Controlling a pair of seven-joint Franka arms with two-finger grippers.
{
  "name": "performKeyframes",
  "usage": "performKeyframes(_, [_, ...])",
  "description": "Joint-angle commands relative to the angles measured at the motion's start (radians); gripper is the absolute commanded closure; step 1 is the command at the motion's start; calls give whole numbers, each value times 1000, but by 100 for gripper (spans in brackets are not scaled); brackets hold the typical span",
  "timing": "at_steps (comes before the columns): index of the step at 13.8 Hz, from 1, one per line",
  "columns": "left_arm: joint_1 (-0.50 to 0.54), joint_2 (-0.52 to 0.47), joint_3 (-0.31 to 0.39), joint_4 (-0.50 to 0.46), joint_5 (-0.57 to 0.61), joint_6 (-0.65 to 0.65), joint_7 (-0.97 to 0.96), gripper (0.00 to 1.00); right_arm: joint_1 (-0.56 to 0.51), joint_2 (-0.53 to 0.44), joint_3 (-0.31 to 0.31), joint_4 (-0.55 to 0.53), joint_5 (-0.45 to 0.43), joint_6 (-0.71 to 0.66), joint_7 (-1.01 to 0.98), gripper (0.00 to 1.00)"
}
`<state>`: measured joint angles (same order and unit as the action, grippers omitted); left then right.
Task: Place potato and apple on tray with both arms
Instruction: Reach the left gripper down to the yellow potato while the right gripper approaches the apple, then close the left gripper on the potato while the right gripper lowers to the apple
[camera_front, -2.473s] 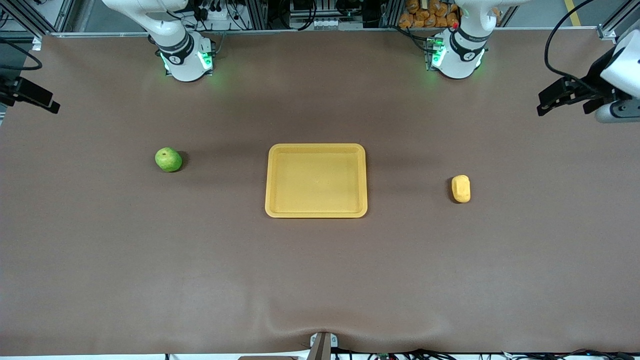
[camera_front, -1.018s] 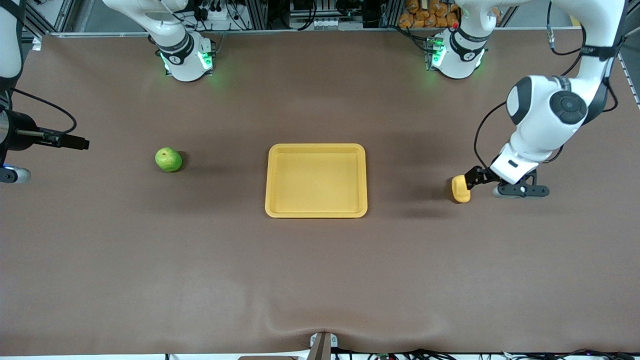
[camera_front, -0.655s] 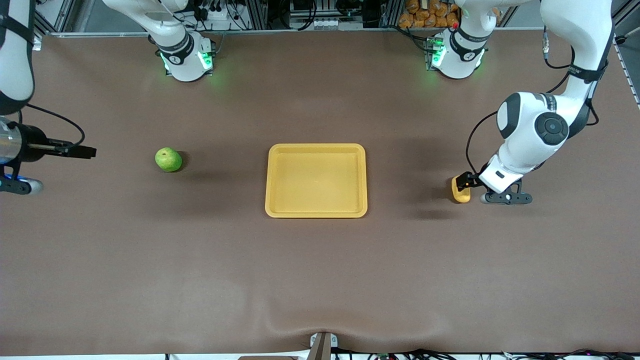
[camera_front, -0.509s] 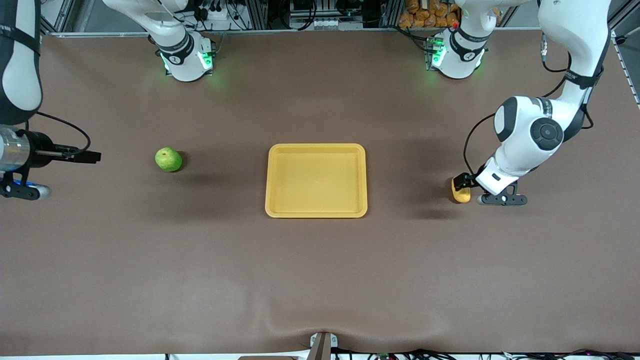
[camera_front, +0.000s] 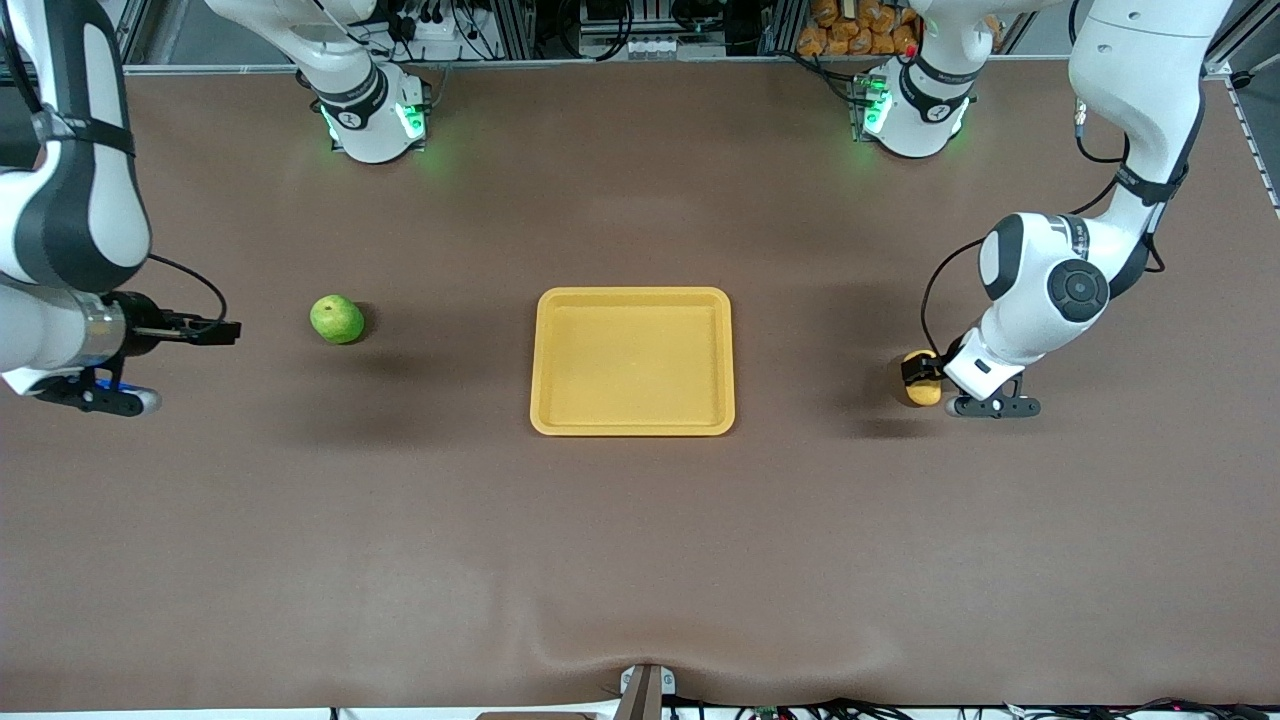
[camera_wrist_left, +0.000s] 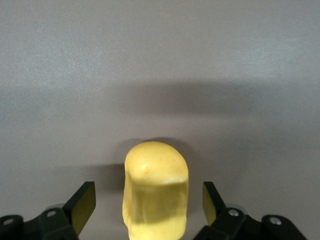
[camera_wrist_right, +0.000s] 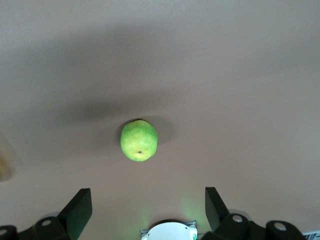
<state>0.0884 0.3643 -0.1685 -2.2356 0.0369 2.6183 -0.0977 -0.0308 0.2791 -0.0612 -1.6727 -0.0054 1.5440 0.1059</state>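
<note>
The yellow tray (camera_front: 632, 296) lies empty at the table's middle. The green apple (camera_front: 337, 319) sits toward the right arm's end. The potato (camera_front: 922, 385) lies toward the left arm's end. My left gripper (camera_front: 917, 368) is open and straddles the potato. In the left wrist view the potato (camera_wrist_left: 156, 190) stands between the two fingers (camera_wrist_left: 82, 205), with a gap on each side of it. My right gripper (camera_front: 226, 328) is open, beside the apple and apart from it. In the right wrist view the apple (camera_wrist_right: 139, 140) lies ahead of the open gripper (camera_wrist_right: 147, 206).
The two arm bases (camera_front: 375, 115) (camera_front: 915, 110) stand at the table's back edge. The brown table cover has a shallow fold (camera_front: 640, 645) near the front edge. A mount (camera_front: 645, 690) sits at the front edge.
Both arms have swung in from the table's ends. My left gripper has come down around the potato. My right gripper has moved toward the apple. Apple, potato and tray have not moved.
</note>
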Motion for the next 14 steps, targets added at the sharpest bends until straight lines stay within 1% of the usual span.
performKeyframes(1, [8,15,-3,5,26,19,-10,24,-9,-60,11,-126,10,89,-9,0])
performKeyframes(2, [8,16,-3,5,25,19,-10,34,-9,-72,11,-168,12,123,-9,0])
performKeyframes(3, [11,16,-5,5,25,19,-10,41,-6,-78,11,-205,12,160,-9,0])
performKeyframes(5, [8,16,-5,5,25,19,-10,48,-9,-89,11,-264,12,223,-9,0])
performKeyframes(8, [8,-13,-5,5,26,11,4,93,-5,-98,12,-335,16,287,-9,0])
performKeyframes(9, [5,-24,-8,5,26,8,6,100,-5,-101,12,-366,21,321,-9,0])
performKeyframes(12, [-6,-63,-20,26,31,-38,4,100,-3,-113,12,-450,25,419,-9,0])
performKeyframes(14, [-13,-80,-48,51,31,-79,4,100,0,-113,14,-495,25,482,-9,0])
